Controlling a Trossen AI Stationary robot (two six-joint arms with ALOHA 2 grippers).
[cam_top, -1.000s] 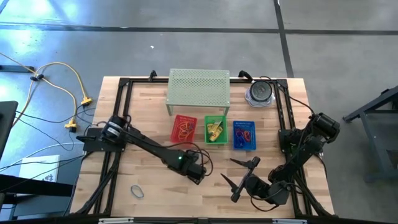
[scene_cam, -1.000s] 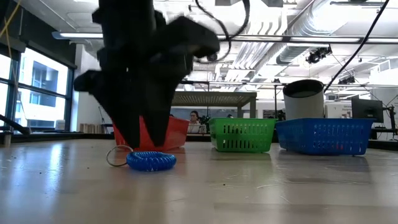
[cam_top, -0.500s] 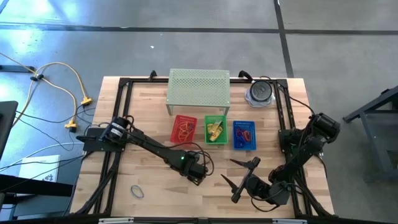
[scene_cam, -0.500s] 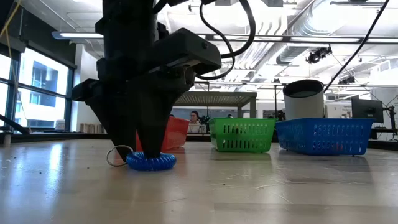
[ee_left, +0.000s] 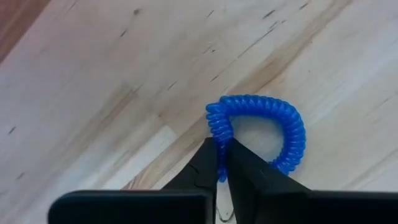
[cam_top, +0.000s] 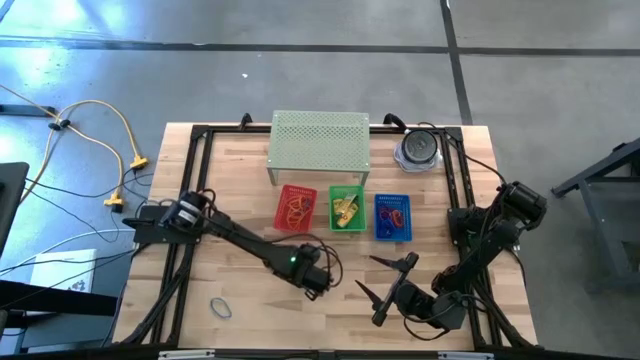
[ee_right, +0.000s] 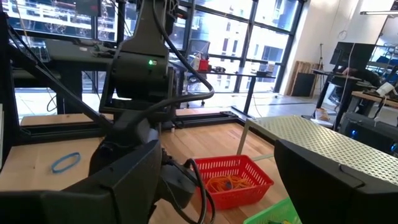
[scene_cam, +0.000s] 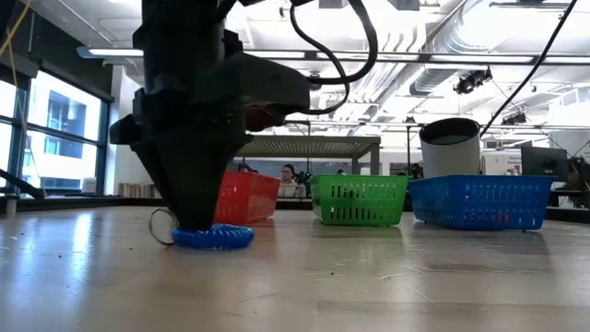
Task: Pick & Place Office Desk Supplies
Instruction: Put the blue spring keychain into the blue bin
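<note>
A blue coiled loop (ee_left: 264, 127) lies flat on the wooden table in front of the baskets, with a small metal ring (scene_cam: 159, 228) at its end. My left gripper (ee_left: 221, 148) stands over it, pointing down, shut on one side of the coil; in the high view the left gripper (cam_top: 313, 286) hides the coil. My right gripper (cam_top: 381, 281) hangs open near the table's front right, level, with nothing between its fingers. Loops lie in the red basket (cam_top: 296, 206) and the blue basket (cam_top: 393, 217). Yellow pieces lie in the green basket (cam_top: 347, 208). My left gripper pinches the coil's wall (ee_left: 216, 129) on one side of the loop between its two fingertips, one finger inside the loop and one outside. The fingers come from above, pointing down. The coil (scene_cam: 212, 237) lies flat on the table under them.
A green perforated shelf (cam_top: 320, 143) stands behind the baskets, a grey round container (cam_top: 418, 148) at the far right. Another loop (cam_top: 220, 308) lies near the table's front left. Black frame rails (cam_top: 190, 190) run along the table's sides.
My left gripper has come down onto the blue coil and shut on its side. The coil has shifted a little along the table and stays flat on it.
</note>
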